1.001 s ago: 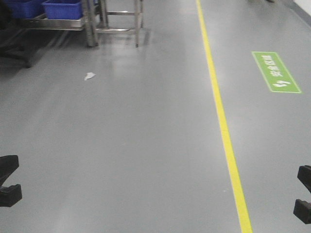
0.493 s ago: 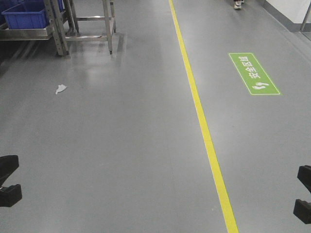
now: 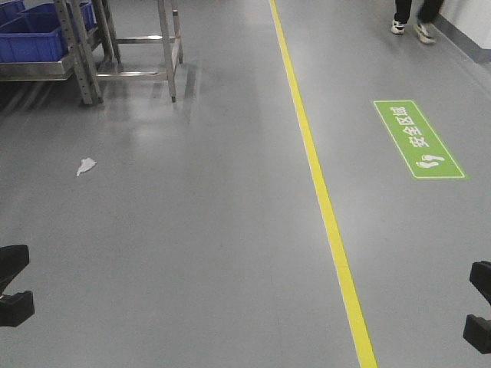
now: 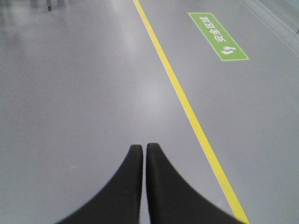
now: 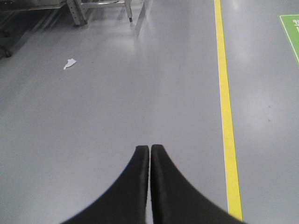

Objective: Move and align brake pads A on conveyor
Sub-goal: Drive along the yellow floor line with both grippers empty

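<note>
Left wrist view: the left gripper [image 4: 143,147] is hanging over a bare grey floor [image 4: 70,102], and its two black fingers [image 4: 163,191] are pressing tip to tip, clenched on nothing. Just to their right a yellow line [image 4: 187,109] is running away up the floor. Beyond it, on its far right side, a green sign [image 4: 218,36] with white characters and footprints is lying flat.

Over in the right wrist view, the right gripper [image 5: 150,147] is doing the same, with its fingers squeezing together and nothing between them. The yellow line is passing on their right. Further out to the left a white scrap [image 5: 70,63] is lying on the floor.

In the front-facing view the ground is stretching away, with the line cutting up the middle. At the far left, a steel rack [image 3: 170,54] is standing with blue bins [image 3: 34,34] on its shelf. At the far right, a person's legs [image 3: 410,19] in dark trousers and white shoes are showing at the top edge.

The brake pads and the conveyor are not showing in any view, so I cannot tell where they are.
</note>
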